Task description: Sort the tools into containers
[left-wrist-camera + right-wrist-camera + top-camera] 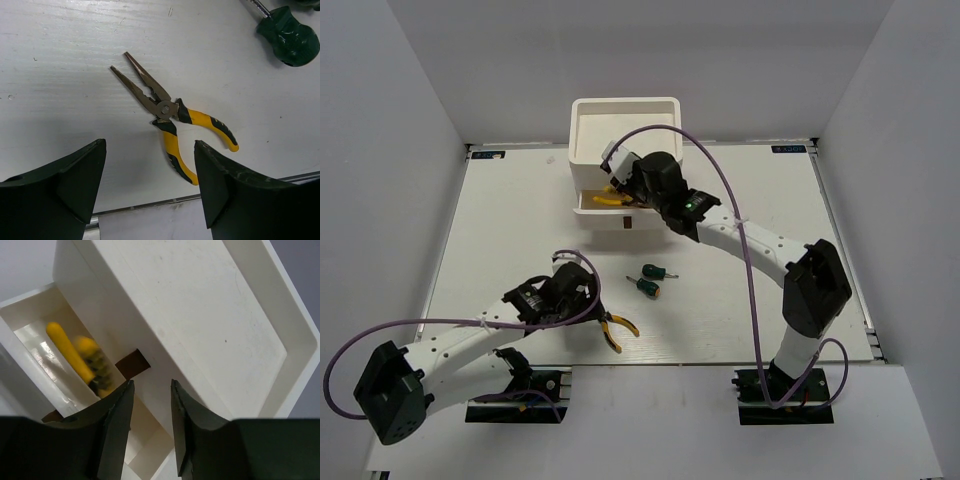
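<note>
Near the table edge (700,352), pliers (170,112) before the parted left tool (150,144)

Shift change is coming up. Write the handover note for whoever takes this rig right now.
Left gripper: open, empty, hovering over the table pliers.
Right gripper: open, empty, at the organizer's open drawer.
Done: the drawer pliers, yellow-handled, lie inside that drawer.
Left: the table pliers and two stubby green screwdrivers lie on the table, unsorted. No thin long screwdrivers are in view.
</note>
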Robot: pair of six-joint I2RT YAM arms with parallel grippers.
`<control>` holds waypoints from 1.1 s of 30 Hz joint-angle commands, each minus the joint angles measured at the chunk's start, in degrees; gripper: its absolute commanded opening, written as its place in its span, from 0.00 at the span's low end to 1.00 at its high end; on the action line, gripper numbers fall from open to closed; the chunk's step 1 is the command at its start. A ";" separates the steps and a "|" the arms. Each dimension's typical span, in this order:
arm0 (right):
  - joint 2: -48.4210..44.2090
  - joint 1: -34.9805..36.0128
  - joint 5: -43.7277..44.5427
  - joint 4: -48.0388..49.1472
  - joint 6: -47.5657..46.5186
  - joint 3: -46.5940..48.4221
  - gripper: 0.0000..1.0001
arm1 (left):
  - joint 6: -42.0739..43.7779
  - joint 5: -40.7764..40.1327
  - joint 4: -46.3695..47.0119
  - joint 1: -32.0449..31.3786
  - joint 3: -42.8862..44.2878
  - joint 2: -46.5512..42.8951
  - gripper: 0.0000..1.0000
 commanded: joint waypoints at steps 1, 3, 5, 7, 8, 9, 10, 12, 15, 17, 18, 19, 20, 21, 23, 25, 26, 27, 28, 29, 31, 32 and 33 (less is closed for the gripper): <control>-2.31 0.50 1.18 2.06 1.03 -1.03 0.42 | -0.45 1.27 -0.38 -0.19 2.02 0.39 0.81; -3.45 0.50 0.66 2.06 0.94 -1.65 0.44 | -0.45 1.27 -0.38 -0.19 2.02 -0.13 0.81; -3.81 0.76 0.48 2.06 1.21 -2.62 0.44 | -0.45 1.27 -0.38 -0.19 2.02 -0.67 0.79; -5.30 0.59 0.04 1.02 2.25 -2.53 0.39 | -0.45 1.27 -0.38 -0.19 2.02 -0.67 0.74; -5.65 0.59 -0.13 0.31 2.96 -2.18 0.35 | -0.45 1.79 -0.38 -0.19 2.02 -0.67 0.72; -6.96 0.41 -1.88 -3.70 3.75 -1.22 0.18 | -0.45 1.80 -0.38 -0.19 2.02 -0.14 0.68; -7.50 0.33 -2.94 -5.74 6.98 -0.52 0.09 | -0.45 2.41 -0.38 -0.19 2.02 -0.14 0.61; -8.81 -0.46 -5.83 -11.00 8.93 1.94 0.00 | -0.45 2.94 -0.38 -0.19 2.02 1.87 0.56; -12.33 -1.87 -7.42 -14.37 12.63 -1.11 0.00 | -0.45 4.17 -0.99 -0.71 3.16 5.82 0.55; -15.49 -2.66 -7.26 -14.20 12.81 -4.53 0.00 | -0.45 4.87 -0.99 -0.71 3.87 8.03 0.56; -16.11 -3.19 -6.99 -14.37 13.16 -6.55 0.00 | -0.45 5.57 -0.99 -1.24 4.65 9.08 0.57; -17.25 -3.45 -6.64 -14.37 13.42 -7.44 0.00 | -0.45 6.36 -0.99 -1.24 5.36 10.05 0.57; -18.30 -4.06 -6.55 -14.63 13.68 -9.11 0.00 | -0.45 6.37 -0.38 -1.76 5.36 11.71 0.59; -19.18 -4.68 -6.38 -14.90 14.47 -10.43 0.00 | -0.45 6.89 0.14 -1.77 5.89 12.51 0.59; -20.50 -5.65 -6.20 -14.99 15.35 -12.37 0.00 | -0.45 6.90 0.15 -2.30 5.89 14.01 0.59; -21.65 -6.44 -6.29 -14.81 15.79 -14.39 0.00 | -0.45 6.90 0.85 -2.82 6.42 16.73 0.59; -22.09 -6.70 -6.20 -15.07 15.88 -14.66 0.00 | -0.45 6.90 1.38 -2.82 6.42 17.61 0.59; -22.79 -7.32 -6.29 -15.25 16.06 -15.53 0.00 | -0.45 6.90 1.38 -2.82 7.03 19.62 0.59; -23.14 -7.50 -6.37 -15.25 16.23 -15.62 0.00 | -0.45 6.90 1.99 -3.35 7.64 20.68 0.59; -23.49 -7.76 -6.55 -15.51 16.41 -15.80 0.00 | -0.45 6.90 2.00 -3.35 7.65 21.82 0.58; -23.93 -8.55 -6.73 -15.95 16.59 -16.24 0.00 | -0.45 6.90 2.00 -4.40 8.87 25.24 0.55; -24.28 -8.99 -7.08 -15.87 16.67 -16.50 0.00 | -0.45 6.90 2.00 -4.41 8.88 26.13 0.52; -24.46 -9.25 -7.17 -16.13 16.76 -16.59 0.00 | -0.45 6.90 2.00 -4.41 9.40 26.75 0.40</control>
